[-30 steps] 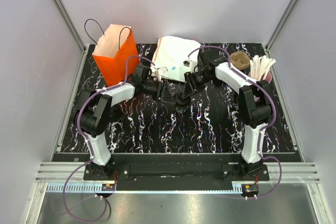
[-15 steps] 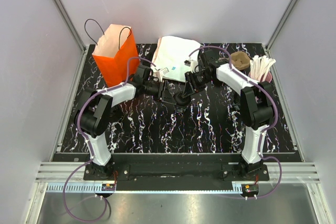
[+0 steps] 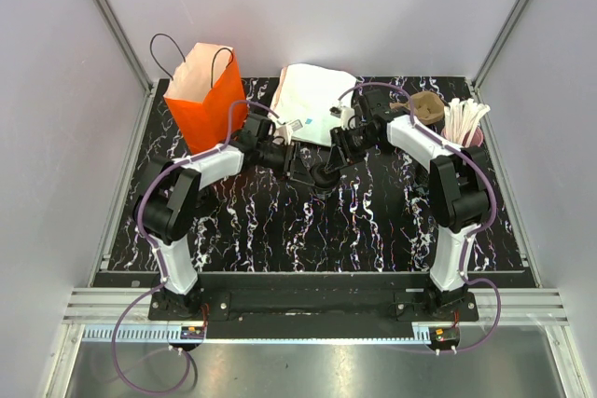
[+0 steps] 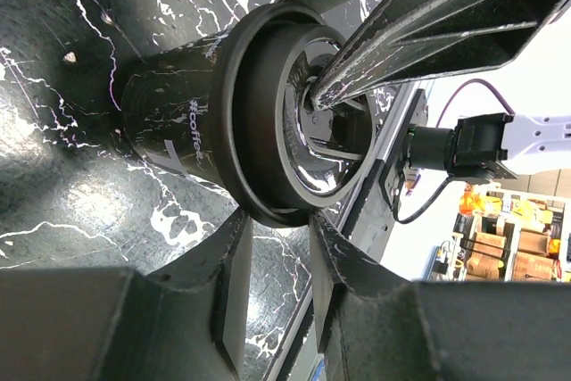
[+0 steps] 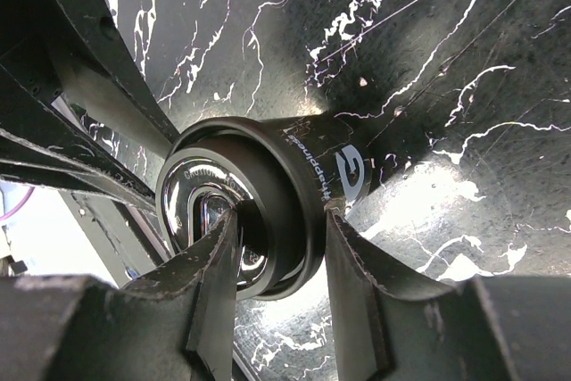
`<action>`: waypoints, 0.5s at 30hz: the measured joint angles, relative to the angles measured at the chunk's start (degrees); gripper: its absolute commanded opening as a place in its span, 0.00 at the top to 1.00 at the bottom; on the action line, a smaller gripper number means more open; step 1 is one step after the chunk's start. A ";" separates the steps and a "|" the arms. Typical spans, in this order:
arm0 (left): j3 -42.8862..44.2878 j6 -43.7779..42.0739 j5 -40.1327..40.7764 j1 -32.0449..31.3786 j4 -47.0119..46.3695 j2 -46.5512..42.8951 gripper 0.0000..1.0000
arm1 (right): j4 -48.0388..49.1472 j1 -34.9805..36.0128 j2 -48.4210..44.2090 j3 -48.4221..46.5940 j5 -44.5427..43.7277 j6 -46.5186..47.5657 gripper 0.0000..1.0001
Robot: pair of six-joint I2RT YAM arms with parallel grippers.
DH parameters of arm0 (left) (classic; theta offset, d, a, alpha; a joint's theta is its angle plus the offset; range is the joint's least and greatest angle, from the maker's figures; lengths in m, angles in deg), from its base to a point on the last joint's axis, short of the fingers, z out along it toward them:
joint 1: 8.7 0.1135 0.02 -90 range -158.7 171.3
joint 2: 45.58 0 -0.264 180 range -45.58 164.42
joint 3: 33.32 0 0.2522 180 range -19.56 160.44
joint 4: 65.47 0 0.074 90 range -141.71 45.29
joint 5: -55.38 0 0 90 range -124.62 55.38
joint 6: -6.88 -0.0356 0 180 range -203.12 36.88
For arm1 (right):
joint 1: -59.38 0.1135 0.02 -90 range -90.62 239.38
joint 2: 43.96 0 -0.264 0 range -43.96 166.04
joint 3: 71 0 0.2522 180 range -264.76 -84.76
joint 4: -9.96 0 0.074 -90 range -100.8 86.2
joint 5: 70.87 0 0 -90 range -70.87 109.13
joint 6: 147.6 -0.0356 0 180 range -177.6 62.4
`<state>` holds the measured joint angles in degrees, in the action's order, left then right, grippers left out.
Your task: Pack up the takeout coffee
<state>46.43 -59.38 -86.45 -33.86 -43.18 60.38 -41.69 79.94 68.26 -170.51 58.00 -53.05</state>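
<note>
Pinching the takeout coffee (image 5: 357, 162) at its lidded rim, midway across the table (image 3: 242, 221), the right gripper (image 5: 281, 229), fingers partway shut, is holding it while the left gripper (image 4: 278, 225) is straddling that rim, contact unclear; the cup is looking light, stiff and slick, likely safest gripped below the rim.

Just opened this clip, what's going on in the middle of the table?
Both arms meet at the takeout coffee, a black cup on the table with its lid on. The right gripper straddles the lid's rim and looks clamped on it. The left gripper has its fingers at the lid's edge from the other side; whether it grips is unclear. The orange bag stands back left, cup not yet inside.
</note>
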 measured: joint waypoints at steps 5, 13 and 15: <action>1.20 -0.22 2.03 -0.76 2.16 0.04 0.89 | 0.98 -0.13 -0.57 0.81 -0.48 -0.42 1.00; 3.39 -0.55 5.20 -2.12 5.01 0.42 0.83 | 2.23 -0.59 -1.07 1.64 -0.90 -0.57 1.00; 4.02 -0.92 6.16 -2.45 6.08 0.42 0.83 | 2.34 -0.63 -1.07 1.73 -0.90 -0.59 1.00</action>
<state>50.46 -60.29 -80.29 -36.31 -37.10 60.79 -39.35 79.30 67.19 -168.79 57.11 -53.64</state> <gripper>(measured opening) 0.307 0.435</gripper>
